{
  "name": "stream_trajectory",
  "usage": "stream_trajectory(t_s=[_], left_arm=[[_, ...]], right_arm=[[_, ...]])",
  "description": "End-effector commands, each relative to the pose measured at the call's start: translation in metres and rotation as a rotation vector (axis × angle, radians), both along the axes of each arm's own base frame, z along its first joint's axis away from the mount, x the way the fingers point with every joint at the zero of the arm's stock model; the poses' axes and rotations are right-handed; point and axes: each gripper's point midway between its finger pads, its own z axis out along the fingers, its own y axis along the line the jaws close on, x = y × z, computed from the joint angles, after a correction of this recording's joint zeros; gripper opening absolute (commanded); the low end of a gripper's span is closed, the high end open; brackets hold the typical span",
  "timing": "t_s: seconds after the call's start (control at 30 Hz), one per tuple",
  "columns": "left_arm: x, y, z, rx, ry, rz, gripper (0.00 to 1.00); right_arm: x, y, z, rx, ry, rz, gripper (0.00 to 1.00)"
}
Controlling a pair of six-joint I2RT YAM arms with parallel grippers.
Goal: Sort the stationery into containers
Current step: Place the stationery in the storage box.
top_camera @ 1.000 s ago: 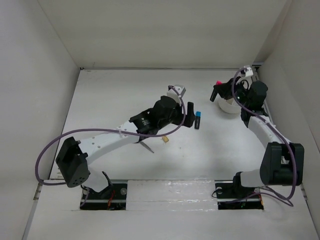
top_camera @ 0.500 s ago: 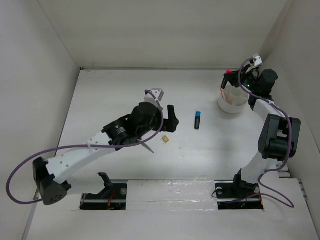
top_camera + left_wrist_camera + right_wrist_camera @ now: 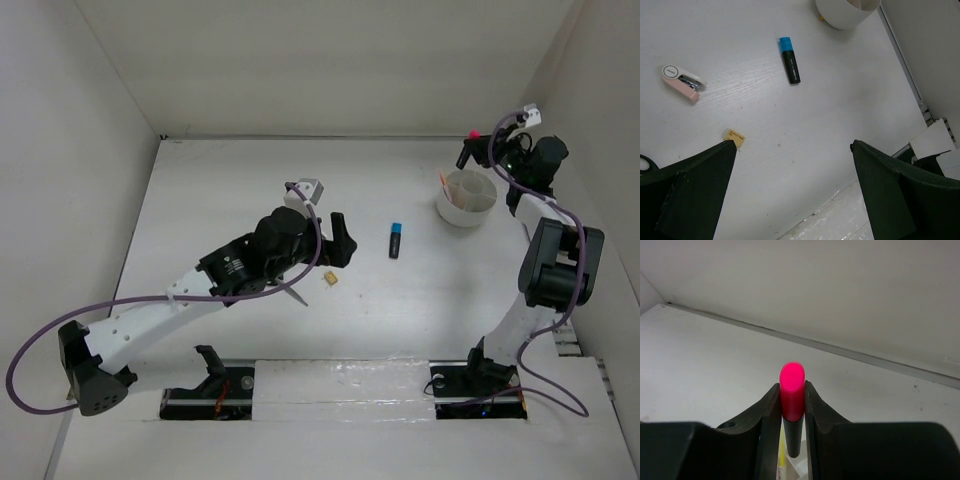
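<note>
My right gripper is shut on the pink-capped black marker and holds it upright over the far rim of the white cup. A thin yellow pen stands in the cup below it. My left gripper is open and empty, hovering above the table left of the blue-capped marker, which also shows in the top view. The tiny tan piece lies by my left fingertip. The pinkish stapler lies further off. The scissors are partly hidden under my left arm.
White walls close in the table on the left, back and right. The right wall stands close behind the cup. The round bowl is not in view. The table's front edge runs just ahead of the arm bases.
My right gripper carried the pink-capped marker right and back, from left of the cup to above its far rim. My left arm drew back to the left, away from the blue-capped marker.
</note>
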Motion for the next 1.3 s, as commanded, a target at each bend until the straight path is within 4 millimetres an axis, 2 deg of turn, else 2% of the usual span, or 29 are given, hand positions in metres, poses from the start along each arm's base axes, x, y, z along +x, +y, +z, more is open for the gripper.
stream_trajectory(t_s=[0.0,0.13,0.23,0.27,0.4,0.43,0.5,0.6,0.67,0.8,0.87,1.03,1.13,1.2,1.23,1.27], left_arm=[[-0.003,-0.006,0.006,-0.029,-0.015,-0.027,1.00],[-0.003,-0.008,0.007,-0.033,-0.023,-0.039,1.00],[-0.003,-0.010,0.002,-0.027,-0.014,-0.048,1.00],[-0.003,-0.010,0.002,-0.027,-0.014,-0.048,1.00],[-0.003,-0.014,0.001,-0.029,-0.011,-0.056,1.00],[-0.002,-0.015,-0.003,-0.022,-0.006,-0.056,1.00],[-0.002,-0.015,-0.003,-0.022,-0.006,-0.056,1.00],[-0.003,-0.017,-0.001,-0.027,-0.015,-0.068,1.00],[-0.003,-0.017,-0.001,-0.027,-0.015,-0.068,1.00],[-0.003,-0.016,-0.005,-0.019,-0.009,-0.068,1.00],[-0.003,-0.016,-0.005,-0.019,-0.009,-0.068,1.00],[-0.003,-0.019,-0.011,-0.007,0.005,-0.077,1.00],[-0.003,-0.019,-0.011,-0.007,0.005,-0.077,1.00],[-0.003,-0.019,-0.011,-0.007,0.005,-0.077,1.00],[-0.002,-0.020,-0.009,-0.014,-0.001,-0.077,1.00],[-0.002,-0.020,-0.009,-0.014,-0.001,-0.077,1.00]], right_arm=[[0.007,-0.018,0.019,-0.024,-0.077,-0.025,0.00],[0.004,-0.040,0.013,0.000,-0.082,-0.111,0.00],[-0.002,-0.044,0.011,0.012,-0.092,-0.132,0.00],[0.000,-0.053,0.012,0.015,-0.094,-0.166,0.00],[-0.004,-0.067,0.006,0.027,-0.083,-0.201,0.00],[-0.004,-0.073,-0.002,0.039,-0.072,-0.212,0.00],[-0.005,-0.065,-0.009,0.054,-0.053,-0.158,0.00],[-0.001,-0.064,-0.007,0.082,-0.067,-0.140,0.00],[-0.002,-0.063,-0.015,0.097,-0.050,-0.139,0.00],[0.003,-0.059,-0.012,0.102,-0.055,-0.127,0.00],[0.005,-0.049,-0.011,0.104,-0.056,-0.117,0.00],[0.015,-0.050,-0.018,0.109,-0.024,-0.123,0.00],[0.016,-0.050,-0.012,0.103,-0.044,-0.122,0.00],[0.017,-0.045,-0.016,0.109,-0.025,-0.114,0.00],[0.021,-0.038,-0.010,0.101,-0.040,-0.085,0.00],[0.023,-0.037,-0.019,0.101,-0.009,-0.077,0.00]])
